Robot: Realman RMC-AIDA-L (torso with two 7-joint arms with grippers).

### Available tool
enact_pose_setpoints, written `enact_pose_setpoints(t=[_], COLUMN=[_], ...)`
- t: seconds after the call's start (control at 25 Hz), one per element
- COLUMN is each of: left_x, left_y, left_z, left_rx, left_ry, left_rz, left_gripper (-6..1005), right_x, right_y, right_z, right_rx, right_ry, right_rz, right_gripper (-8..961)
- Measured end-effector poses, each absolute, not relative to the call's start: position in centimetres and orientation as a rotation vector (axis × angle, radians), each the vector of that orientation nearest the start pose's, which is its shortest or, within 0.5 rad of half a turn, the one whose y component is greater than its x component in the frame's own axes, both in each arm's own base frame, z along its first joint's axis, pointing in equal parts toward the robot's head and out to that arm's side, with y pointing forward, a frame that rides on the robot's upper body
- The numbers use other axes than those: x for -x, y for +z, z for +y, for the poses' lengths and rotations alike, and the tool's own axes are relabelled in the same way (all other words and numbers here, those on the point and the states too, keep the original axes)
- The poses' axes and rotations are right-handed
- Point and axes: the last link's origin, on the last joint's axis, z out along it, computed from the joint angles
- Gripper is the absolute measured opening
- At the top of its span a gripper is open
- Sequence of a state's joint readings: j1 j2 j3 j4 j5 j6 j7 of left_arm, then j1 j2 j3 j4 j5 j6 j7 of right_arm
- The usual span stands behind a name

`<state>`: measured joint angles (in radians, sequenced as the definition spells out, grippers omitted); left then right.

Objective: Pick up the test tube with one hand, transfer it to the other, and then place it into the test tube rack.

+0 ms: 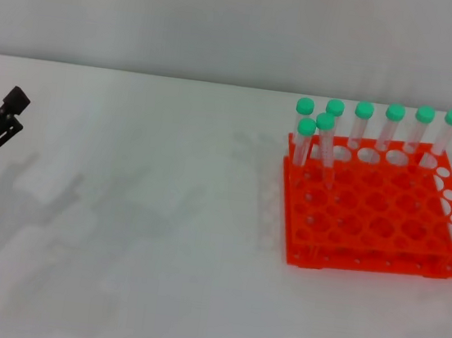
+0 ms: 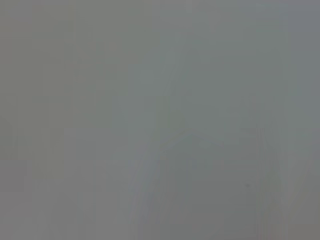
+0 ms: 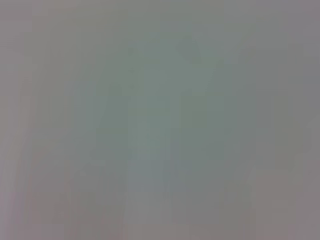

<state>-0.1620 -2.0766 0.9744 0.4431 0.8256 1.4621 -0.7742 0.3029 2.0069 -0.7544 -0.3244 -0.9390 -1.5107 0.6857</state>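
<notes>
Standing in the rack (image 1: 367,228) on the right side of the desk (image 1: 163,211) are eight green-capped tubes (image 1: 362,124), six along the back row and two just in front near its left end, one of them leaning; none lies loose. At the far left edge the left gripper (image 1: 6,113) is well above the desk, empty, and its fingers are spread wide, while the right gripper is out of sight and both wrist views show only blank grey. With every tube apparently racked, the sound move is probably to keep both arms well away from the leaning tube.
</notes>
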Motion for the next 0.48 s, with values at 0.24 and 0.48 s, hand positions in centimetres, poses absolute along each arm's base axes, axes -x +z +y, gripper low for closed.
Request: enact_pose_setpoints(t=[0.24, 0.48], left_x=[33.4, 33.2], left_y=[5.0, 5.2], left_z=[27.8, 28.5], left_rx=[1.741, 1.736], left_ry=[-1.042, -1.041], left_rz=[-0.484, -0.483], left_gripper=[893, 892], right_x=[-34.4, -35.0], right_y=[7.9, 7.6], right_z=[29.1, 28.9], right_rx=[1.643, 1.6], right_ry=[1.003, 0.985], right_rz=[0.372, 0.401], right_gripper=[829, 829])
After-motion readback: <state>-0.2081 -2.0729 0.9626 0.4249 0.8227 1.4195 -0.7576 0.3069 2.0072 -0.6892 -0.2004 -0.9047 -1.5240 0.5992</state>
